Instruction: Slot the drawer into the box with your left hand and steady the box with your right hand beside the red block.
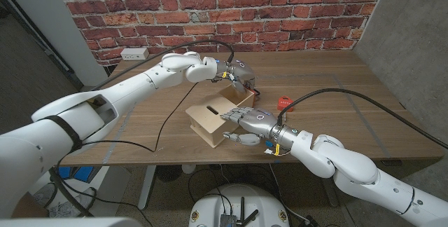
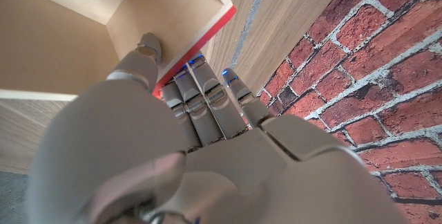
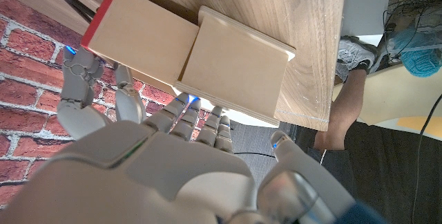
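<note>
Head view: left hand [image 1: 240, 73] gripping drawer [image 1: 241, 101] edge; right hand [image 1: 250, 123] resting open against box [image 1: 210, 123].

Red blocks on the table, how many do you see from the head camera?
1. The red block sits on the table just beyond the right hand, to the robot's right of the box. Others could be hidden behind the hands.

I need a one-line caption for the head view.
Left hand pushes the drawer into the box; right hand steadies it.
</note>
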### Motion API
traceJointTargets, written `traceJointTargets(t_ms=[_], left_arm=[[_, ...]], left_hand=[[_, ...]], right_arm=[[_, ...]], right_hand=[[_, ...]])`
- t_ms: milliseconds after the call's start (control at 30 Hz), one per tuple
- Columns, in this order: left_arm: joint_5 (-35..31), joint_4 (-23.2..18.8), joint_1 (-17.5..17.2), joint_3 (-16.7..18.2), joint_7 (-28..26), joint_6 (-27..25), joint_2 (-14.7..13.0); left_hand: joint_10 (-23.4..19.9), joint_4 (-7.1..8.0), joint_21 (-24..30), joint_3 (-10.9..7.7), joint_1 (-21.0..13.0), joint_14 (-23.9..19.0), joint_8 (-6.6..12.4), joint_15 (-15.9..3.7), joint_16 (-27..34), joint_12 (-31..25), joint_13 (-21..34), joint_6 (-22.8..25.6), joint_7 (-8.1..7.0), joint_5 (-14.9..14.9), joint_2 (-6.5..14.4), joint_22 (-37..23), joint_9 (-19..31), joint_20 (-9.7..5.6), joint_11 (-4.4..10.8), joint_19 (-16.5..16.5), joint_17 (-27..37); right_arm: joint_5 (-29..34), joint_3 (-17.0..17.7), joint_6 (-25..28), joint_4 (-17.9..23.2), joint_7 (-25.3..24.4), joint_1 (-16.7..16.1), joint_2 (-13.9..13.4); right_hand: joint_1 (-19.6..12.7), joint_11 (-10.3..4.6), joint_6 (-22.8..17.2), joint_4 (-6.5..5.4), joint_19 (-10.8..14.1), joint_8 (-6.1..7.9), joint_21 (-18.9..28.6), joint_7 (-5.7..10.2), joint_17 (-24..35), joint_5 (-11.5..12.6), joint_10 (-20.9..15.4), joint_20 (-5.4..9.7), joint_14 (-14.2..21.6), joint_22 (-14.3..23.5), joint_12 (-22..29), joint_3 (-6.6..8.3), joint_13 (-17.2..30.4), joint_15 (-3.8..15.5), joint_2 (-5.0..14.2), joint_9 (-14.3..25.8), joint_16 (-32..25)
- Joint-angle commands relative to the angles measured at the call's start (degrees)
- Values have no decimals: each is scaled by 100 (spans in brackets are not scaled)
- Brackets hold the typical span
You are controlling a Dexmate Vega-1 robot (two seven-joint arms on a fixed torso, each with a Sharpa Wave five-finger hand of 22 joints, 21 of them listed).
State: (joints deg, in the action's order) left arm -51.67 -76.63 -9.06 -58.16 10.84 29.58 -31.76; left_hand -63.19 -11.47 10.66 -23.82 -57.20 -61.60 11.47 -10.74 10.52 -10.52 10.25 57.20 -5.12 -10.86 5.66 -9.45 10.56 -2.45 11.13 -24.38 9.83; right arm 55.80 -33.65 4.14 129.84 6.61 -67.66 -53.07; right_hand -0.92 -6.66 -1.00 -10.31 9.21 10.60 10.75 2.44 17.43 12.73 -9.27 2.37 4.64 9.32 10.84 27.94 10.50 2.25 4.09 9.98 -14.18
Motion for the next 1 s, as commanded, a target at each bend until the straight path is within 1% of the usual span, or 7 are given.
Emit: traceJointTargets(t_ms=[33,333,567,800,1000], left_arm=[[64,-112,-84,37,90,-7,-73],[-4,-291,-206,112,74,-77,-185],[-111,-264,-185,134,-73,-29,-202],[-137,-281,-161,174,-59,-36,-243],[-134,-371,-216,221,-40,-139,-261]], left_hand=[[-60,163,-4,-212,20,1,32,-312,10,-41,25,66,1,-32,20,-14,4,-901,68,4,17],[-61,157,-4,-223,27,3,32,-312,8,-42,25,65,-9,-31,12,-14,4,-902,69,2,17],[-51,161,-5,-239,45,19,24,-309,0,-38,25,43,1,-30,10,-14,4,-903,69,0,13],[-40,159,-6,-251,55,34,24,-311,-5,-34,25,41,-11,-30,4,-14,4,-904,71,2,12],[-33,160,-7,-263,63,30,25,-311,1,-34,25,41,-16,-30,7,-14,4,-904,70,4,15]], right_arm=[[1,-5,56,17,23,-18,11],[21,-22,55,3,29,3,14],[-28,-19,24,-18,60,47,10],[-53,-18,22,-23,73,62,9],[-59,-27,26,-35,79,77,20]], right_hand=[[45,39,4,18,53,11,17,-7,28,15,-23,740,-20,19,33,38,31,527,599,16,1],[46,37,6,18,62,10,17,-6,32,14,-25,738,-28,19,33,37,31,527,597,16,6],[46,40,5,19,67,11,17,-13,35,13,-26,730,-25,18,34,38,31,528,598,16,7],[46,40,9,19,73,9,17,-13,37,13,-28,730,-26,18,35,39,31,528,599,16,9],[46,40,8,18,88,10,20,-20,39,13,-34,731,-20,18,37,41,31,524,601,16,9]])
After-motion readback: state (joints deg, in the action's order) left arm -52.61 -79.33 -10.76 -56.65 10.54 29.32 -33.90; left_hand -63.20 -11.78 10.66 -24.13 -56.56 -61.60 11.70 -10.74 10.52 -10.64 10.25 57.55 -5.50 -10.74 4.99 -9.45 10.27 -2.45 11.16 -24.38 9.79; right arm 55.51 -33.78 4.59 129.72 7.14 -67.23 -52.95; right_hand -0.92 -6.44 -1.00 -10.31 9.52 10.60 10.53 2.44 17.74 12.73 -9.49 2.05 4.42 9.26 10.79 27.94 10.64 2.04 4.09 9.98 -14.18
